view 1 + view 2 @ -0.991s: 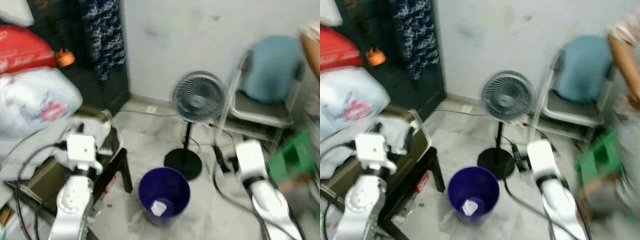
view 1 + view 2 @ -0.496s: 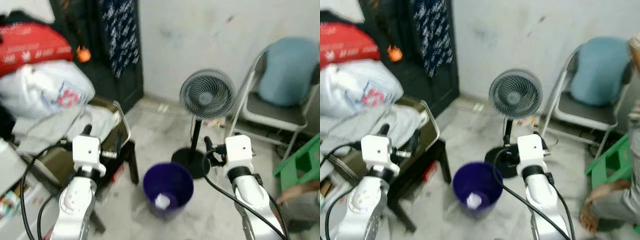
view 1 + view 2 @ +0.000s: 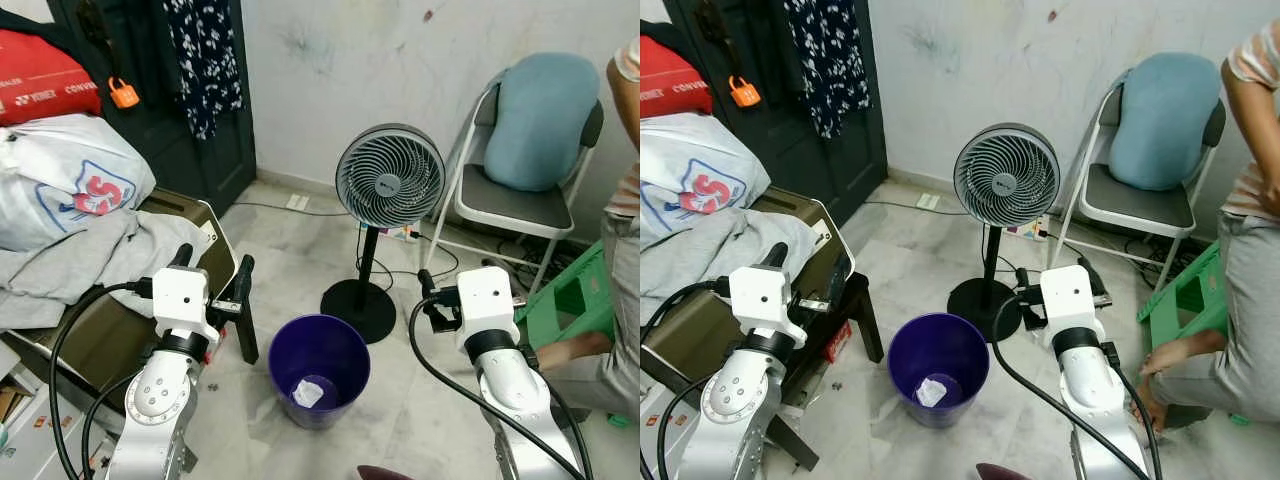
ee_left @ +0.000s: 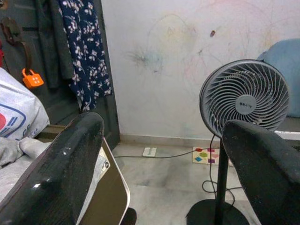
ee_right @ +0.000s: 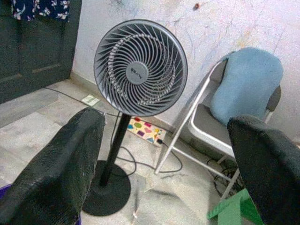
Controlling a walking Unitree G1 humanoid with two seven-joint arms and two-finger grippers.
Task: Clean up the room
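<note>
Bin (image 3: 319, 368), purple, lower centre of frame, wad of paper (image 3: 306, 392) inside. View steadier and sharper than 1 s ago, robot settled facing it. Left gripper (image 4: 164, 154) and right gripper (image 5: 164, 159) spread wide, empty. More clutter likely next.

Mostly purple, grey and blue here

Purple bin (image 3: 319, 368), grey fan (image 3: 389, 180), pale blue cushion (image 3: 540, 120), green stool (image 3: 572, 300), navy floral dress (image 3: 203, 60), orange padlock (image 3: 124, 94).
</note>
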